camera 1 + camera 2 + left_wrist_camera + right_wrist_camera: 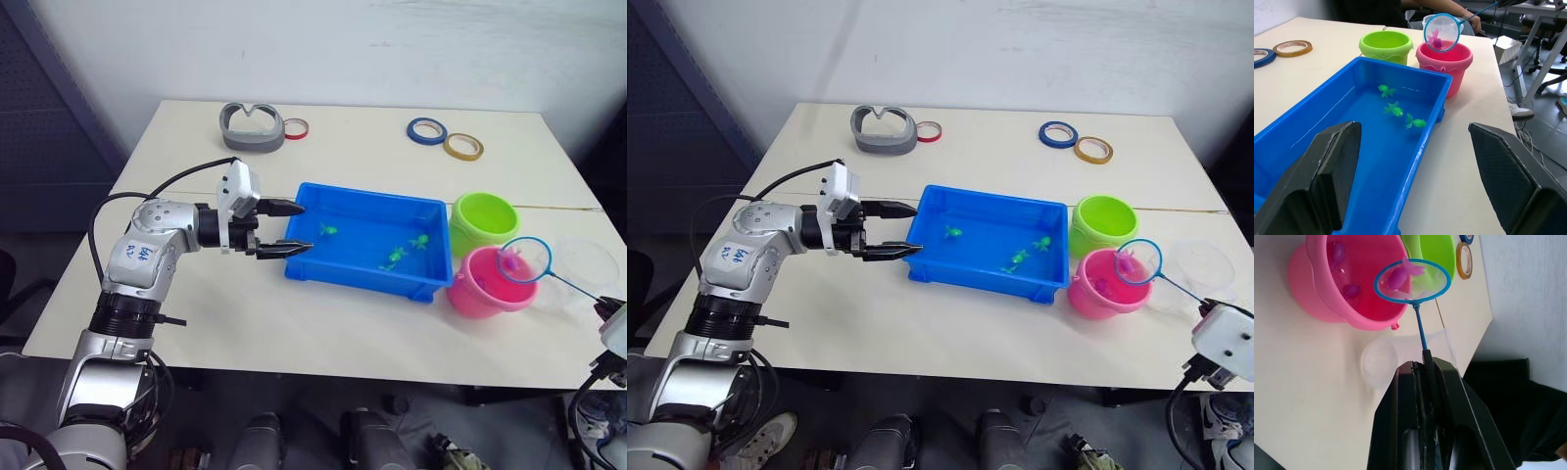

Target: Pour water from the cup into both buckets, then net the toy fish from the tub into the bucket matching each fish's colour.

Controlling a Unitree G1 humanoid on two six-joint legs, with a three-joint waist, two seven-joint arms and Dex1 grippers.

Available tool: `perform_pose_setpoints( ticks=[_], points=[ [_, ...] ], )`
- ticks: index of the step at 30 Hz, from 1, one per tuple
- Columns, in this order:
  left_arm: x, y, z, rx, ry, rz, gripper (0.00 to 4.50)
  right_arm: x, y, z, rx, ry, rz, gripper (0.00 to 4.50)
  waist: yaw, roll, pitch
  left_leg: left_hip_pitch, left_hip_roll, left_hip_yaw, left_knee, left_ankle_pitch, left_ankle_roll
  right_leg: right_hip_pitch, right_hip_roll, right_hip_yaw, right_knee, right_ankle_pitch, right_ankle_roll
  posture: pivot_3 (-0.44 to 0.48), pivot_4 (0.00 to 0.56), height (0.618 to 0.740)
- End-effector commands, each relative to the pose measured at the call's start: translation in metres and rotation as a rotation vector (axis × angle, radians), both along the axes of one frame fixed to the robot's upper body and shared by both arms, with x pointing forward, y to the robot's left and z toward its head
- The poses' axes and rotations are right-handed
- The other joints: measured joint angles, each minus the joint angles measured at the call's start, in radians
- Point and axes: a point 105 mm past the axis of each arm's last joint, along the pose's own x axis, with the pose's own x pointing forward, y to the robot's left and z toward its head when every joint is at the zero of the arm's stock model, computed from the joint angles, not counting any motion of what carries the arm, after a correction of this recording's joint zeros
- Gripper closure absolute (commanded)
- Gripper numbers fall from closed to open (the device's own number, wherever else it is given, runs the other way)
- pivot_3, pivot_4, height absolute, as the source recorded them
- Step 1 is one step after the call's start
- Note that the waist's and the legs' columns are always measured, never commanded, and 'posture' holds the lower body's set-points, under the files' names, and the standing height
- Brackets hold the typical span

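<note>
The blue tub (364, 198) holds water and three green toy fish (395, 258). My left gripper (305, 227) is open at the tub's left end, one finger (1334, 164) over the rim. The lime green bucket (483, 220) and the pink bucket (477, 289) stand right of the tub. My right gripper (1426, 363) is shut on the net's thin handle. The net's blue hoop (524, 259) hangs over the pink bucket with a pink fish (1397, 278) in its mesh. Two more pink fish (1352, 290) lie inside that bucket. The clear cup (586, 266) stands just right of it.
At the table's far side lie a grey curved object (253, 127), a red tape ring (296, 128), a blue one (427, 130) and a yellow one (462, 147). The table's right edge runs close past the cup.
</note>
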Motion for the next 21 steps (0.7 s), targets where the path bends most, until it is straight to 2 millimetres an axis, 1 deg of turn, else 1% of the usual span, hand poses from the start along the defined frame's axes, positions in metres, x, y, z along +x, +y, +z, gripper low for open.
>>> perform_pose_setpoints(
  ticks=[1,4,8,14,16,17,21],
  points=[
    [-0.0019,0.0011,0.0110,-0.008,-0.052,-0.006,0.66,0.0021,0.0001,0.0044,-0.121,-0.034,0.046,4.50,0.000,0.000,0.000,0.000,0.000,0.000,0.000,0.000,0.000,0.000,0.000,0.000,0.000,0.000,0.000,0.000,0.150,0.740],
    [-0.0017,0.0012,0.0112,-0.009,-0.052,-0.007,0.66,0.0014,-0.0016,0.0021,-0.201,-0.027,0.087,4.50,0.000,0.000,0.000,0.000,0.000,0.000,0.000,0.000,0.000,0.000,0.000,0.000,0.000,0.000,0.000,0.000,0.150,0.740],
    [-0.0013,0.0018,0.0117,-0.011,-0.054,-0.006,0.66,0.0028,-0.0040,0.0040,-0.286,-0.048,0.131,4.50,0.000,0.000,0.000,0.000,0.000,0.000,0.000,0.000,0.000,0.000,0.000,0.000,0.000,0.000,0.000,0.000,0.150,0.740],
    [-0.0012,0.0020,0.0120,-0.013,-0.057,-0.006,0.66,0.0029,-0.0060,0.0037,-0.317,-0.051,0.154,4.50,0.000,0.000,0.000,0.001,0.000,0.001,0.000,0.000,0.000,0.000,0.001,0.000,0.000,0.000,0.000,0.000,0.150,0.740],
    [-0.0011,0.0021,0.0120,-0.012,-0.059,-0.006,0.66,0.0027,-0.0061,0.0054,-0.335,-0.060,0.162,4.50,0.000,0.000,0.000,0.001,0.000,0.001,0.000,0.000,0.000,0.000,0.003,0.000,0.000,0.000,0.000,0.000,0.150,0.740],
    [-0.0011,0.0021,0.0121,-0.013,-0.060,-0.006,0.66,0.0026,-0.0061,0.0062,-0.345,-0.063,0.166,4.50,-0.001,0.000,0.000,0.001,0.000,0.001,0.000,0.000,0.000,0.000,0.006,0.000,0.000,0.000,0.000,0.000,0.150,0.740],
    [-0.0013,0.0015,0.0119,-0.014,-0.061,-0.009,0.66,0.0021,-0.0072,0.0072,-0.349,-0.070,0.165,4.50,-0.001,0.000,0.000,0.001,0.000,0.001,0.000,0.000,0.000,0.000,0.007,0.001,0.000,0.000,0.000,0.000,0.150,0.740]
  ],
)
